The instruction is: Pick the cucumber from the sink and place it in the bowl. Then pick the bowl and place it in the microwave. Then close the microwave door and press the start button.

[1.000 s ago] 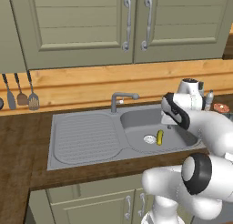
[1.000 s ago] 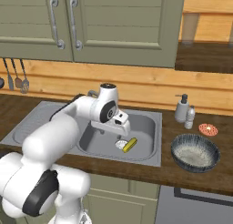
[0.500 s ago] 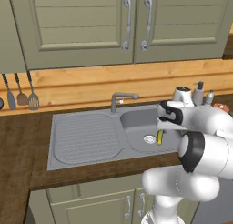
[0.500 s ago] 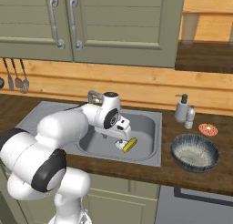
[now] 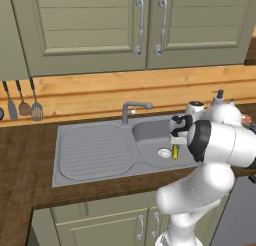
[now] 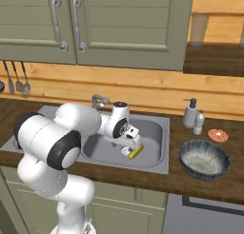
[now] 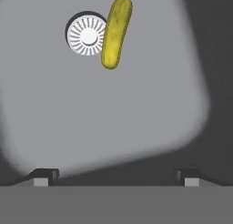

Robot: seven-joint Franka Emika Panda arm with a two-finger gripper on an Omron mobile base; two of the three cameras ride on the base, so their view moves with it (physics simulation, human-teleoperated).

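Item: small stubby yellow-green cucumber [image 7: 116,32], lying on the floor of the grey metal sink [image 5: 92,152], touching the edge of the round white drain [image 7: 87,35]. My two-finger gripper [image 7: 116,176] hung above it, jaws spread wide and empty. In the hand view the cucumber sat well ahead of the fingertips [image 7: 44,175], long axis running nearly away from them, slightly tilted; I judged a forward reach and descent were needed.
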